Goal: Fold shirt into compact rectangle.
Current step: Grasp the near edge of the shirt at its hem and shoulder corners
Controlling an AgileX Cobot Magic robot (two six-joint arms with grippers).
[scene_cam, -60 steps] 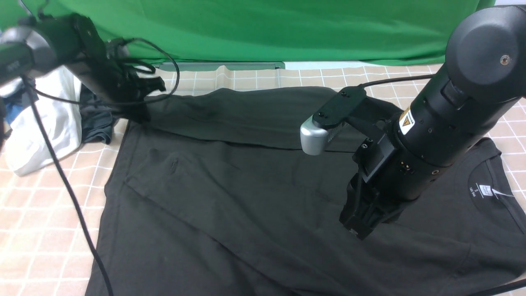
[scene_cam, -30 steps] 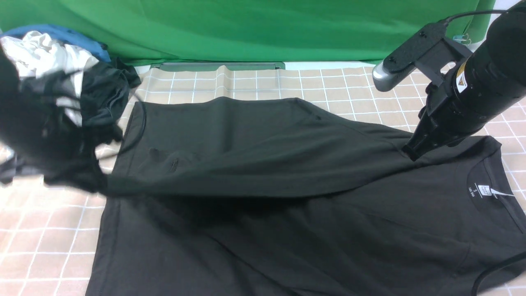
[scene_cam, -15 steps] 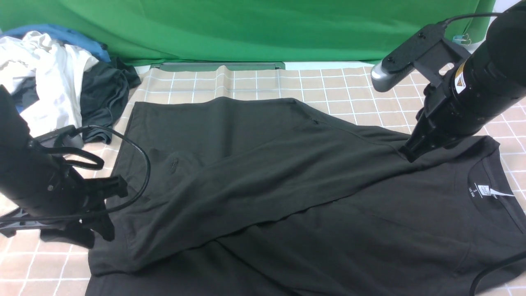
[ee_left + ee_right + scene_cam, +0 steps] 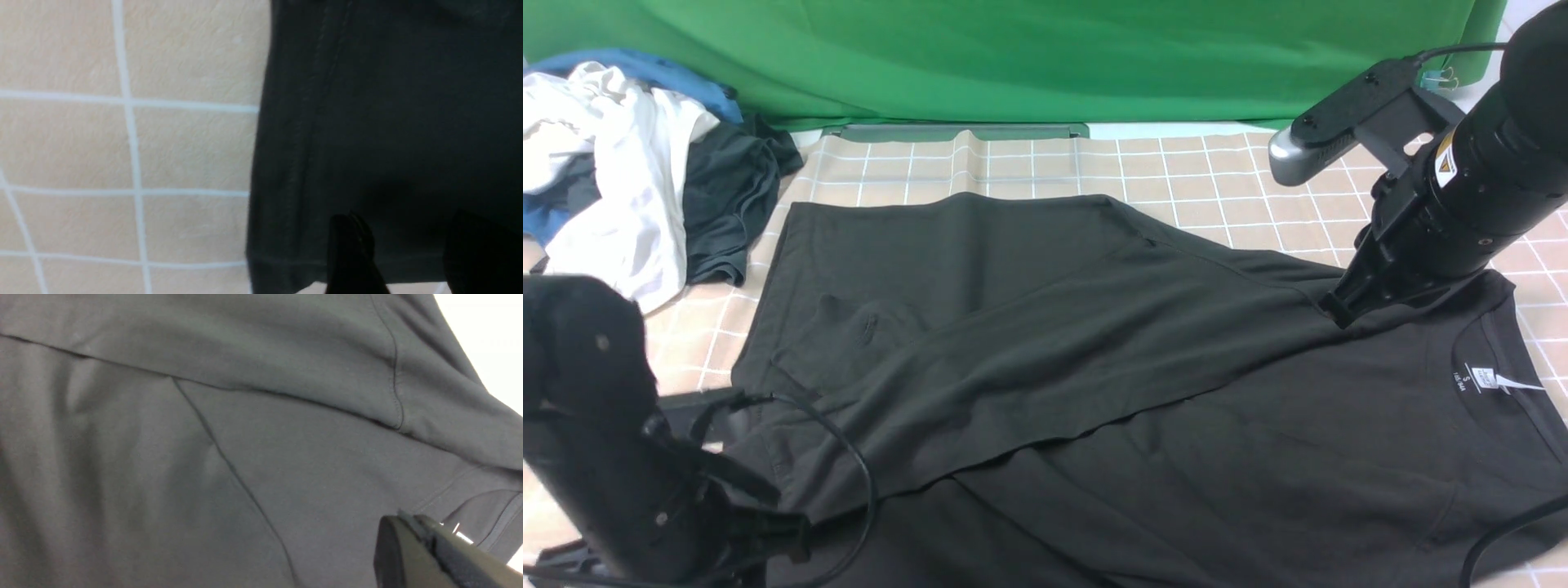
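Left gripper [image 4: 412, 249], lower left of front view: jaws parted, nothing between them, poised over the shirt [image 4: 1094, 367] hem corner. Right gripper [image 4: 1334, 310], right of frame: pinched shut, empty, above the shirt. Shirt spread across centre, far edge folded diagonally toward lower left.

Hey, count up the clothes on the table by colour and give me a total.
Black shirt: 1
White garment: 1
Grey-teal garment: 1
Blue garment: 1, mostly hidden
Total: 4
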